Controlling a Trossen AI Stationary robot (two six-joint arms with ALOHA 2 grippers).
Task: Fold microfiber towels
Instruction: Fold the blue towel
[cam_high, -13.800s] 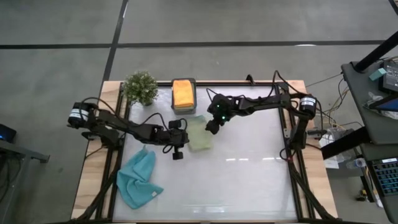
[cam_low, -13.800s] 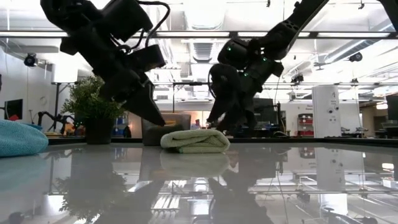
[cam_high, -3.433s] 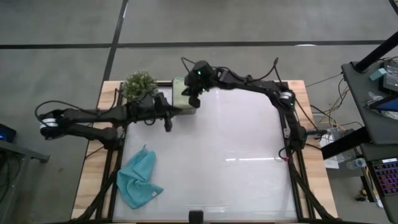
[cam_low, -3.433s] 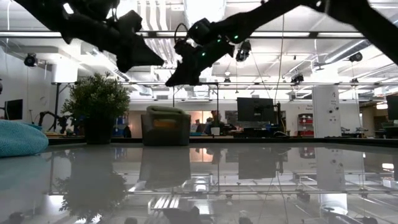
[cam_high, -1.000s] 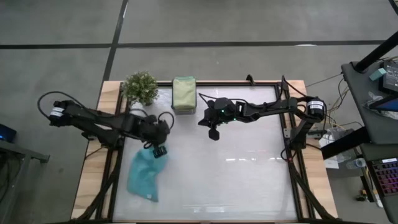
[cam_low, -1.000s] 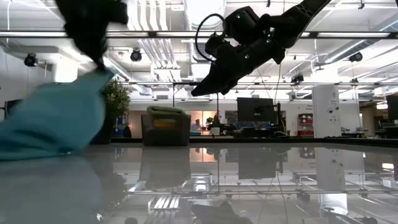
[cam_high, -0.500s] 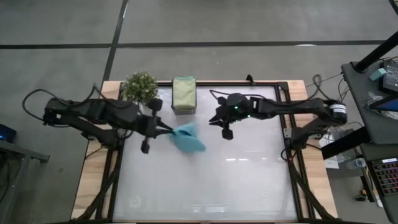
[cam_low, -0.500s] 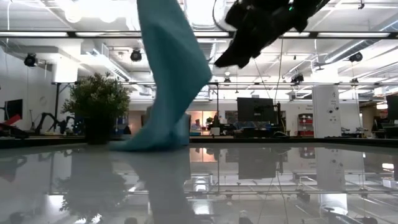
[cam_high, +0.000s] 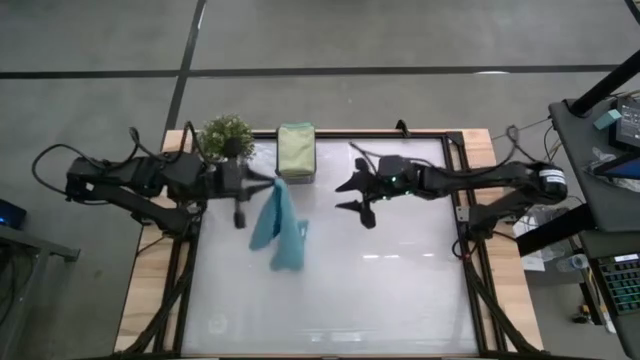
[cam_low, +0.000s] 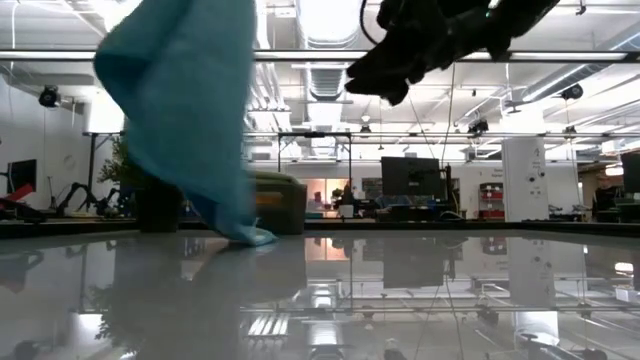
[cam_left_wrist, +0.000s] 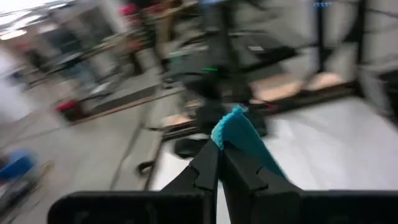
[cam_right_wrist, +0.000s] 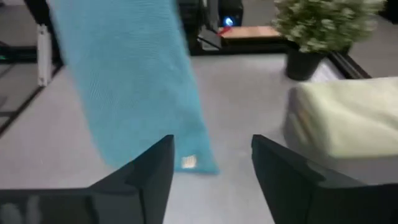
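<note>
The left gripper (cam_high: 270, 180) holds a corner of the light blue microfiber towel (cam_high: 277, 222), fingers pinched shut; the cloth hangs over the bench (cam_high: 400, 290) near its far-left corner. The right gripper (cam_high: 355, 192) hovers near the far edge, fingers spread wide, empty.

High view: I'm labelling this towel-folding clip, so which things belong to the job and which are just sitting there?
Part of the job:
- light blue towel, hanging from the shut left gripper
- folded sage green towel atop the dark grey box
- right gripper, open, near table centre

Just there:
- potted plant
- table
</note>
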